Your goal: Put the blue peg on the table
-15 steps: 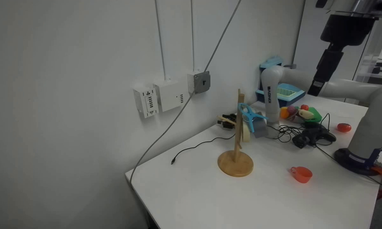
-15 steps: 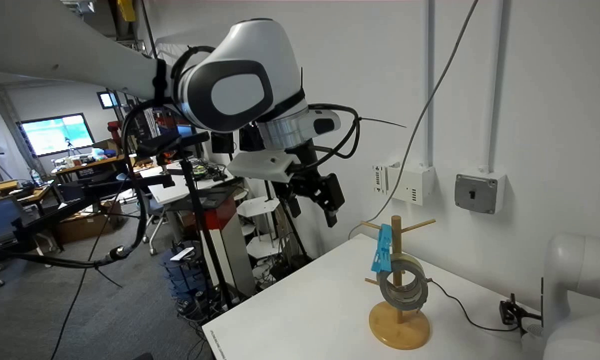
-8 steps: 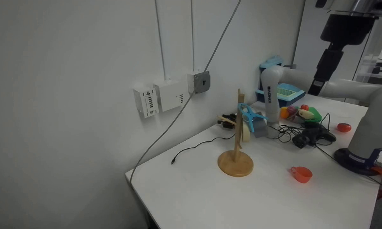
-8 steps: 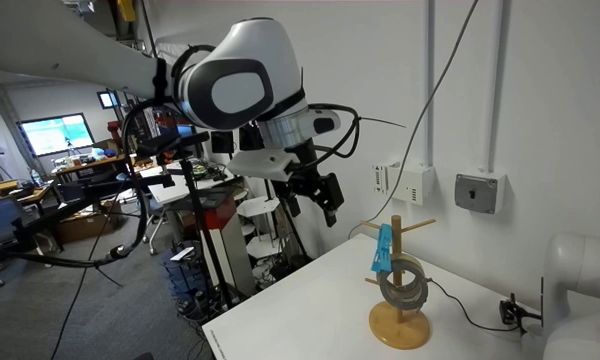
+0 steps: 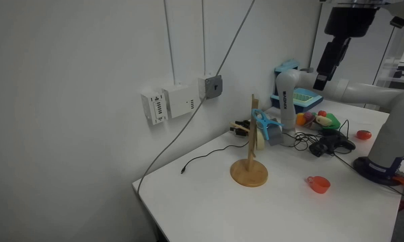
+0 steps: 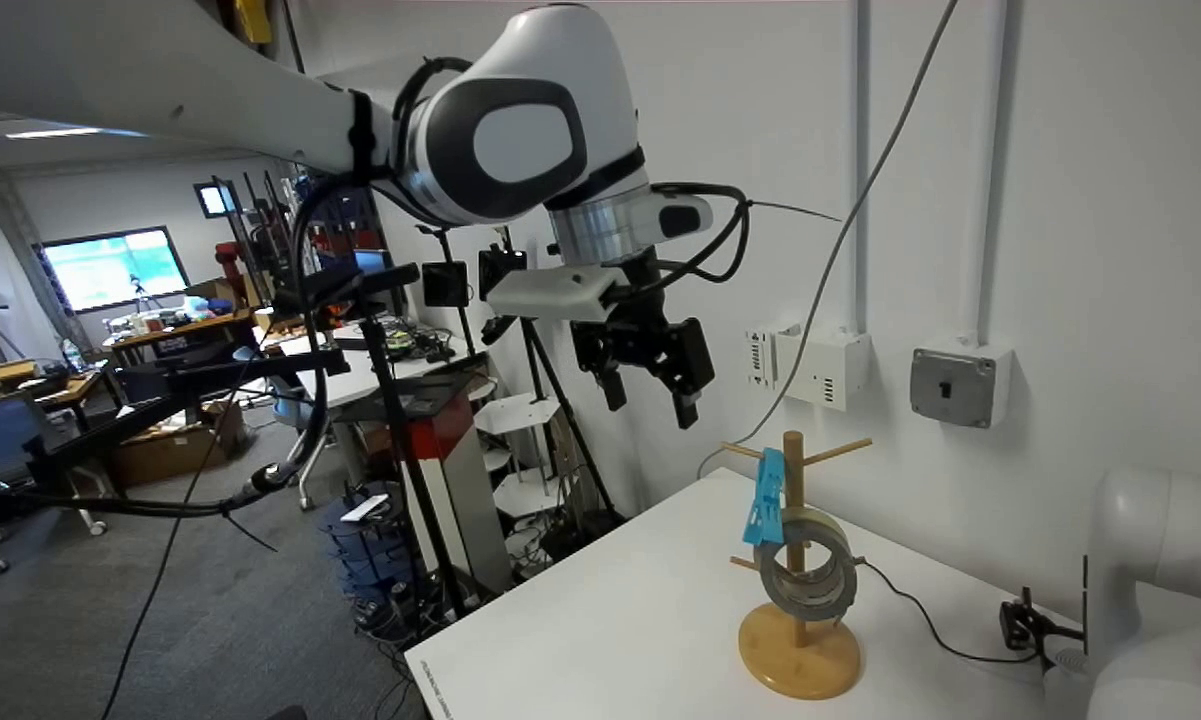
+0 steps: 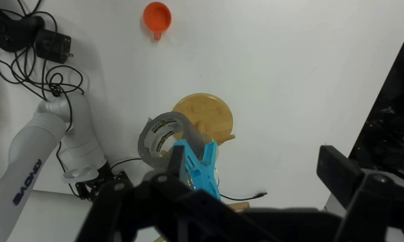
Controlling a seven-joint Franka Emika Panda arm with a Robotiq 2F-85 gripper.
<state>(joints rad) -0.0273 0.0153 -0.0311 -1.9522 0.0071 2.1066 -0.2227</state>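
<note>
The blue peg (image 5: 263,121) is a light-blue clothes peg hanging on an upper arm of the wooden stand, above the white table (image 5: 205,208). It also shows in an exterior view (image 6: 766,497), beside the stand's post. My gripper (image 6: 650,406) is open and empty, higher than the peg and to its left in that view. In the wrist view the gripper (image 7: 252,155) has its jaws wide apart. There the peg (image 7: 204,176) appears beside the left finger, which covers part of it. The peg lies apart from the gripper in both exterior views.
The wooden stand (image 6: 800,655) carries a grey tape roll (image 6: 810,608) just under the peg, and bare wooden arms stick out. An orange-red cup (image 5: 319,185) stands on the table. A second white robot arm (image 5: 395,131), black cables (image 5: 301,139) and a blue box (image 5: 301,101) are farther along.
Between half a second ago and now, my gripper has moved up and right in an exterior view, up and left in another. The peg, stand and tape have not moved.
</note>
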